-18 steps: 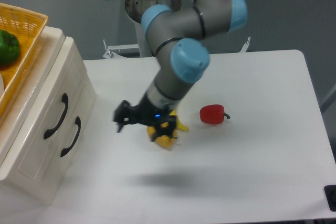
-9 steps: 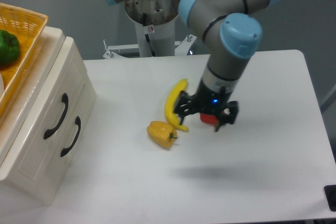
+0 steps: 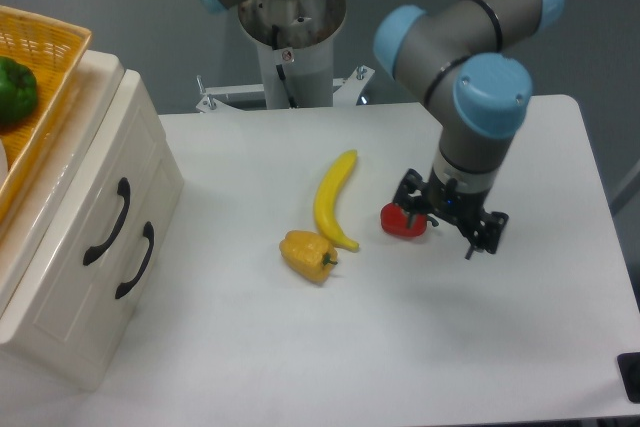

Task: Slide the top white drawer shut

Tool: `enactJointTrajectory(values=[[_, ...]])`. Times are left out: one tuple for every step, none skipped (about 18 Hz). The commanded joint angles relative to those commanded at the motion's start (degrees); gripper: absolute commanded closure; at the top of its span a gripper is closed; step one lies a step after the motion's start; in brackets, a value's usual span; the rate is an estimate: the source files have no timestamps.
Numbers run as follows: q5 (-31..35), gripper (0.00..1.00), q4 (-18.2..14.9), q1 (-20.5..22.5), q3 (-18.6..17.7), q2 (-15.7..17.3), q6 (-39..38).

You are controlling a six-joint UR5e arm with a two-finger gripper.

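Top white drawer [image 3: 95, 209] sits flush in cabinet at table's left edge — looks shut, task likely done. Gripper [image 3: 452, 221] well apart at right, high above table near red pepper [image 3: 402, 220], fingers spread, holding nothing — parked clear of 2 handles.

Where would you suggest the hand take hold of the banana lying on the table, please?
Probably at the banana's middle, coming straight down from above. It lies flat and long, running from upper right to lower left, so the fingers should close across its narrow width, above the end beside the yellow pepper.
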Motion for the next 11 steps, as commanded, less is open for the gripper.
enactJointTrajectory(values=[[0.36, 0.0, 0.0, 0.53, 0.79, -0.88, 1.76], [0.45, 0.0, 0.0, 0.88, 1.5, -1.58, 2.74], [0.45, 0.0, 0.0, 0.97, 2.03, -2.29, 3.44], [0.62, 0.0, 0.0, 1.15, 2.81, -3.25, 3.8], [0.54, 0.0, -0.09, 1.58, 3.26, -3.87, 3.98], [0.54, 0.0, 0.0, 1.85, 3.61, -4.31, 3.98], [0.54, 0.0, 0.0, 2.2, 3.87, -4.75, 3.98], [0.62, 0.0, -0.09, 2.64, 3.96, -5.02, 4.41], [0.62, 0.0, -0.09, 3.42, 3.96, -5.11, 5.72], [0.54, 0.0, 0.0, 3.95, 4.05, -5.46, 7.82], [0.54, 0.0, -0.09, 4.83, 4.4, -5.63, 9.67]])
